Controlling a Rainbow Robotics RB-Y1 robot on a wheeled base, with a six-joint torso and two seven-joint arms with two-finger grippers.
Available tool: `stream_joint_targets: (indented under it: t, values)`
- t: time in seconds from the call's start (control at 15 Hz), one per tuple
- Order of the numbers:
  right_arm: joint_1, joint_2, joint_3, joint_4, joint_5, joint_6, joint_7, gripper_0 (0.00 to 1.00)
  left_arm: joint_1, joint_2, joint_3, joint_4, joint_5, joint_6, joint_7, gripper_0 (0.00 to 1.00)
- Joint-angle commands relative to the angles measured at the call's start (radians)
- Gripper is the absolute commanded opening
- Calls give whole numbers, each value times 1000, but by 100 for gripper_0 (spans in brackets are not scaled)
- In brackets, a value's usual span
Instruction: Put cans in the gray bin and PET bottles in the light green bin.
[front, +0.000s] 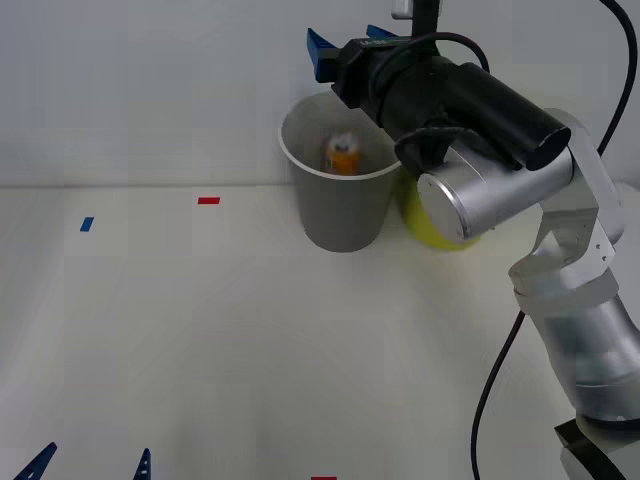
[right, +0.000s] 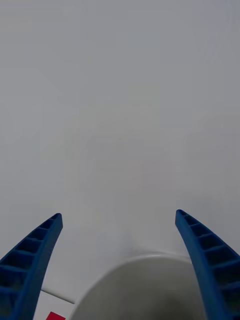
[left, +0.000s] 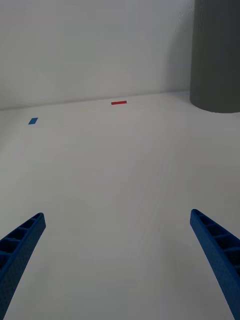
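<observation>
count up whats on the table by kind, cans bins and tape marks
cans: 1, the orange can inside the gray bin
bins: 2, gray and the light green bin
tape marks: 3, the blue mark, red mark, near-edge red mark
total: 6

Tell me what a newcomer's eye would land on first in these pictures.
First, the right gripper, open and empty, held above the gray bin at the far side of the table. Next, the small orange-yellow can already inside that bin, bright against its pale inner wall. The light green bin stands just beyond the gray one on the robot's right, mostly hidden by the arm, while the left gripper waits open at the near edge.
</observation>
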Motion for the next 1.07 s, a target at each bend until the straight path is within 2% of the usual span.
stream_joint_targets:
  t: [0.07, 0.2, 0.53, 0.87, 1.07]
  values:
    - [77, -17, -23, -247, -22, 182, 19, 100, 0, 0, 0, 0, 0, 0, 0, 100]
    - [175, -66, -43, -374, -82, 178, 20, 100, 0, 0, 0, 0, 0, 0, 0, 100]
    - [508, -207, -117, -684, -113, 174, 8, 100, 0, 0, 0, 0, 0, 0, 0, 100]
    - [816, -213, -276, -708, -137, 122, 15, 100, 0, 0, 0, 0, 0, 0, 0, 100]
    - [994, -172, -384, -708, -139, 37, 20, 100, 0, 0, 0, 0, 0, 0, 0, 100]
